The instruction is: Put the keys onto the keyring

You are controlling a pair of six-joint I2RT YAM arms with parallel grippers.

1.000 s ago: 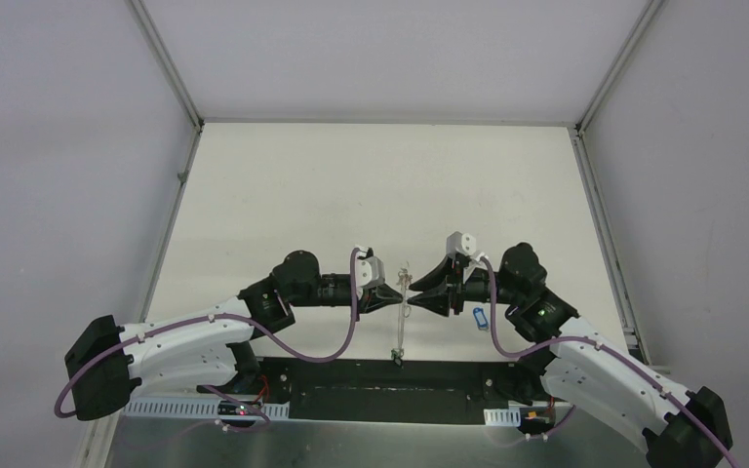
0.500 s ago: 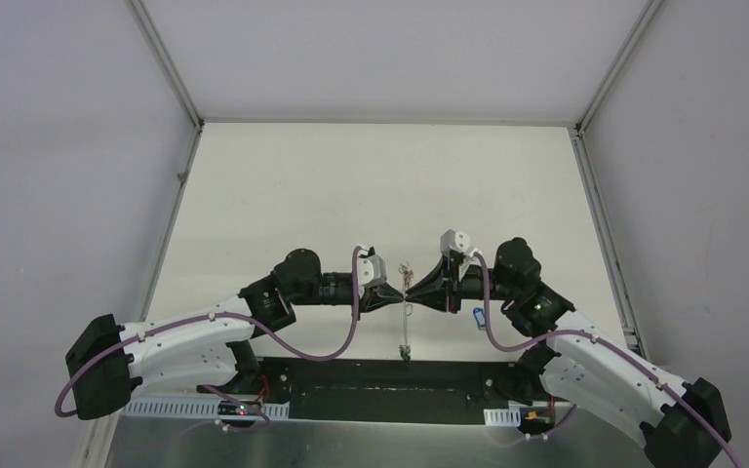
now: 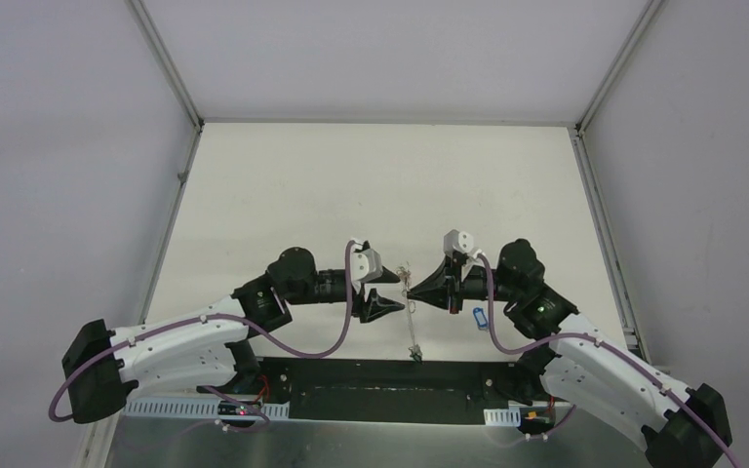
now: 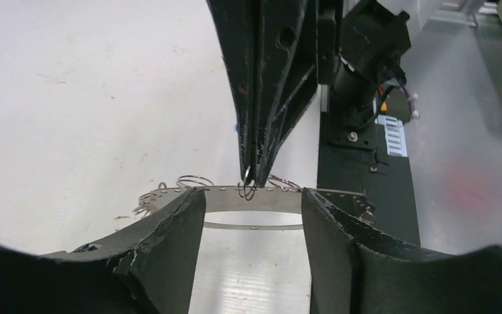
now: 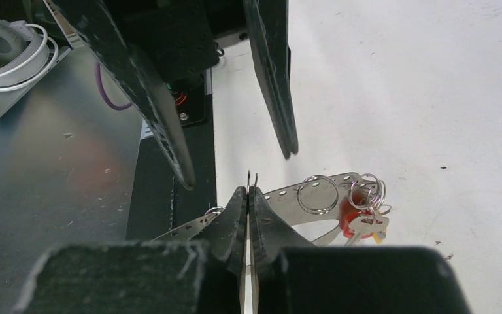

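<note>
The right gripper is seen with its fingers pressed together, and the rim of the keyring is pinched between their tips. In the right wrist view a thin wire loop is seen standing up from that pinch, toward 12 o'clock. The left gripper is held open. Its two fingers are spread to either side of the hoop and nothing is touched by them. In the left wrist view the grey band is framed in the gap between them, with the closed right tips coming down onto it from 12 o'clock.

In the top view the keyring is seen edge-on as a thin line between the two grippers. It runs from the pinch toward 6 o'clock, as far as the black base strip. Whether its lower end rests on the table cannot be told.

Small silver split rings are hung along the perforated band. At 3 o'clock from the right fingertips in the right wrist view, a cluster of keys is gathered on the hoop, one with a red tag.

A separate key with a blue tag is seen on the table just beside the right wrist, at 3 o'clock from the hoop and apart from it.
</note>
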